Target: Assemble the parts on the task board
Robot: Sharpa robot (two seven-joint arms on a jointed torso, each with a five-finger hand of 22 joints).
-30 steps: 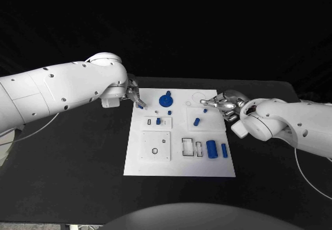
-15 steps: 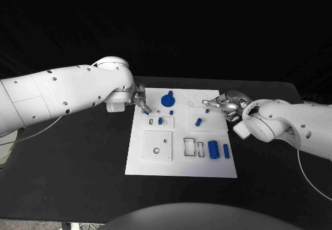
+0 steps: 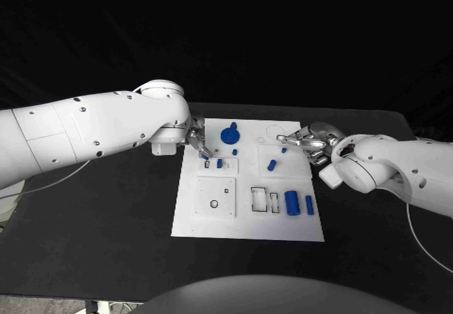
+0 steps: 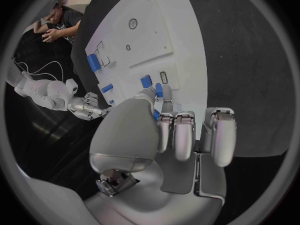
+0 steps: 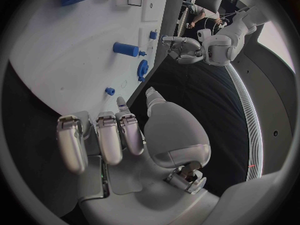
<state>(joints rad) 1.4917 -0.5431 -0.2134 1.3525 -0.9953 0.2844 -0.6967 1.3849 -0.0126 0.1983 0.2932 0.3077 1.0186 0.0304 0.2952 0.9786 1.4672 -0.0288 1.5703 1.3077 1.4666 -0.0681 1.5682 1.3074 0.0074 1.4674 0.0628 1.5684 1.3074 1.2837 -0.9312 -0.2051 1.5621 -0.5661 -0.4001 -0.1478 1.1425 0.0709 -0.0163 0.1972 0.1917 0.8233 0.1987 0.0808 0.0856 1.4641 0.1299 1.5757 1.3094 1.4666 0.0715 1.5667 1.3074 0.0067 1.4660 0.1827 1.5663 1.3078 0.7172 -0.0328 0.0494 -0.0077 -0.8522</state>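
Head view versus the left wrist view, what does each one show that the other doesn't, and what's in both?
Head view alone: the whole task board with its near edge. Left wrist view alone: a small blue part pinched at the left hand fingertips. Both: the left hand, the right hand and the board.

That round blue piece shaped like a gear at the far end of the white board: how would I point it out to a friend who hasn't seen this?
Find the white task board in the middle of the black table. At its far end, just beside the left robot hand, stands the blue gear. It is the only round, toothed piece; the other blue parts are small pegs or blocks.
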